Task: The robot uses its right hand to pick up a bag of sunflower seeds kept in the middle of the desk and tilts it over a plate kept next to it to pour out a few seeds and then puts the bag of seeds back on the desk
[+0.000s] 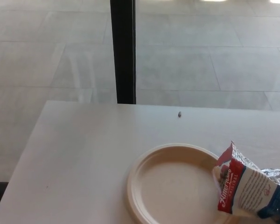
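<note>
Crinkled foil seed bag (245, 189), round cream plate (170, 184), smooth white desk (84, 154)

black post (123, 51) behind the desk's far edge — grey tiled floor (200, 56) beyond.

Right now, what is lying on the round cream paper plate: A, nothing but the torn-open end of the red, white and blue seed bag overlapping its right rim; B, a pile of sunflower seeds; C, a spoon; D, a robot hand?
A: the round cream paper plate looks bare inside, with only the open end of the red, white and blue seed bag over its right rim; one small dark speck lies on the white desk beyond it.
</note>
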You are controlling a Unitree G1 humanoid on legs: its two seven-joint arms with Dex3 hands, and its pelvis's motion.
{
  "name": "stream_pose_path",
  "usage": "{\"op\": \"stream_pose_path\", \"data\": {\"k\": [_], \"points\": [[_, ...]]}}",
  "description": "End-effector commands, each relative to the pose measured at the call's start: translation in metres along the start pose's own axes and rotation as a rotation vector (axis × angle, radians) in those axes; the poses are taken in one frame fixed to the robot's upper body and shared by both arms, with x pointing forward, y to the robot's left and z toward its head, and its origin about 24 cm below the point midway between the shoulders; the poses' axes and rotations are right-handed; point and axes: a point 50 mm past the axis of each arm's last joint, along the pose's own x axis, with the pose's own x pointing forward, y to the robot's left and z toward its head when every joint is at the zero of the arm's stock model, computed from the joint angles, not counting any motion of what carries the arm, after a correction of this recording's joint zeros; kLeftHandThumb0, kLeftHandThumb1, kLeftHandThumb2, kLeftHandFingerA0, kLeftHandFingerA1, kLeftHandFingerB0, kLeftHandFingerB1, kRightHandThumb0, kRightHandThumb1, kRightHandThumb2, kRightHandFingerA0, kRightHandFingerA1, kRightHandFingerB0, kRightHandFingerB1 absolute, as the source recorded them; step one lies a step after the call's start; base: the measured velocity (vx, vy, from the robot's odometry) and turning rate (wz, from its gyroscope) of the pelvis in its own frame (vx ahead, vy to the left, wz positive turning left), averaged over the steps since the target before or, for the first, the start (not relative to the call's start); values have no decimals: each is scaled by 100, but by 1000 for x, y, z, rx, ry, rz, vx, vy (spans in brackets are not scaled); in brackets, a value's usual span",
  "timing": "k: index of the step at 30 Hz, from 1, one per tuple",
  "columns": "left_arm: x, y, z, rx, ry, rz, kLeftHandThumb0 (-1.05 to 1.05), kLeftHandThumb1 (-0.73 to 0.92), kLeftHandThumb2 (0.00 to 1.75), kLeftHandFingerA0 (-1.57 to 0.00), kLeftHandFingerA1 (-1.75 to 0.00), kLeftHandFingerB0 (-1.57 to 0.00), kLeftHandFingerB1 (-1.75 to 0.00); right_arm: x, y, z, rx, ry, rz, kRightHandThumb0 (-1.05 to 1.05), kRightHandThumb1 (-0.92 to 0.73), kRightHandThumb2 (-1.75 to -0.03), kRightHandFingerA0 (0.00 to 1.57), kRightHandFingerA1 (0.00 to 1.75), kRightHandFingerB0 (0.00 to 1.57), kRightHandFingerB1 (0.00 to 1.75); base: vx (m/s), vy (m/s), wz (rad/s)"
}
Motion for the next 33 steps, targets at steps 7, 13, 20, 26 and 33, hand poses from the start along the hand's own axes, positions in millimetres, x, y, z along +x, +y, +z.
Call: {"op": "stream_pose_path", "data": {"k": [7, 13, 20, 26, 33], "points": [[-4, 6, 3, 79, -30, -18, -78, 76, 63, -43, -53, -37, -36, 2, 97, 19, -508, -61, 652, -102, -61, -97, 0, 0, 0, 1, 0, 0, 0], [-3, 5, 3, 62, -21, -15, -76, 77, 63, -40, -55, -36, -36, -10, 125, -3, -536, -12, 801, -101, -60, -96, 0, 3, 0, 0, 0, 0, 0], [-3, 4, 3, 73, -23, -17, -77, 76, 63, -43, -54, -37, -36, -13, 145, -25, -659, 44, 871, -105, -63, -100, 0, 0, 0, 1, 0, 0, 0], [-3, 4, 5, 72, -23, -19, -78, 76, 63, -41, -54, -37, -37, -11, 151, -28, -739, 30, 905, -104, -62, -98, 0, 0, 0, 1, 0, 0, 0], [-2, 3, 3, 84, -19, -13, -81, 76, 64, -45, -52, -40, -35, -6, 154, -31, -748, 22, 890, -103, -61, -98, 0, 0, 0, 3, 0, 0, 0]]}}
